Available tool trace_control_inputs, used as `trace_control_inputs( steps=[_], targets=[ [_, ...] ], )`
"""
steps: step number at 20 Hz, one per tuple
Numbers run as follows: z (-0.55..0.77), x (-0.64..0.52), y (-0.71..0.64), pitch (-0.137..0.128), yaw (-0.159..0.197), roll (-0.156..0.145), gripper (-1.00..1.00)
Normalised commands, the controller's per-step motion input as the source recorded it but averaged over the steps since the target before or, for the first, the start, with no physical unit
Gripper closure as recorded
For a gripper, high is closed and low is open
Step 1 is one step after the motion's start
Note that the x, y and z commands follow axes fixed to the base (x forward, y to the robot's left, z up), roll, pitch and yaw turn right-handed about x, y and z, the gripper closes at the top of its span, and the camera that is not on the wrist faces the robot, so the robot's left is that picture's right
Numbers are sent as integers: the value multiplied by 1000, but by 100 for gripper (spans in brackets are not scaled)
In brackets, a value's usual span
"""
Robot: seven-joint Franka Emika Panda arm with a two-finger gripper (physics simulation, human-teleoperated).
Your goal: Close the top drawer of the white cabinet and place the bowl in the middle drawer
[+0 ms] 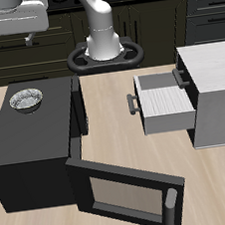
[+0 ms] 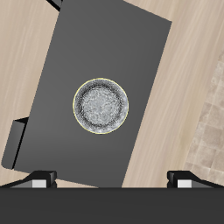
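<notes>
Nearest the front edge of the pale wood-grain worktop (image 1: 106, 125), the windowed door (image 1: 125, 193) of the matte black box (image 1: 33, 140) hangs swung wide open, its glass pane greyish and flat. On the flat dark top of that box, toward its back, sits the small round shiny grey metal bowl (image 1: 26, 99), upright, with a speckled inside and a thin bright rim; the wrist view looks straight down on it (image 2: 101, 108). Across the worktop stands the large boxy white-grey cabinet (image 1: 217, 91), smooth and plain. One drawer (image 1: 163, 100) juts out of it, a shallow grey-white box, faintly striped inside, with a dark bar handle; it seems to be the middle drawer, and the top drawer appears already shut, though the cabinet's front faces sideways and I cannot be sure. If so, the first half is done, and lifting the bowl and setting it in the open drawer is left. Farthest back and high up, the claw (image 2: 112, 178) hovers above the bowl, spread wide and empty.
</notes>
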Motion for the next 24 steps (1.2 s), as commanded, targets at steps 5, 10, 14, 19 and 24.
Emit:
trace_control_inputs(
  steps=[5,10,14,19,24],
  targets=[
    [33,67,-173,-36,-41,-18,-100],
    [106,51,-143,-45,-59,-21,-100],
    [46,123,-137,-42,-10,-36,-100],
    [44,132,5,-31,-45,1,-100],
    [-116,242,226,-1,5,10,-100]
  ],
)
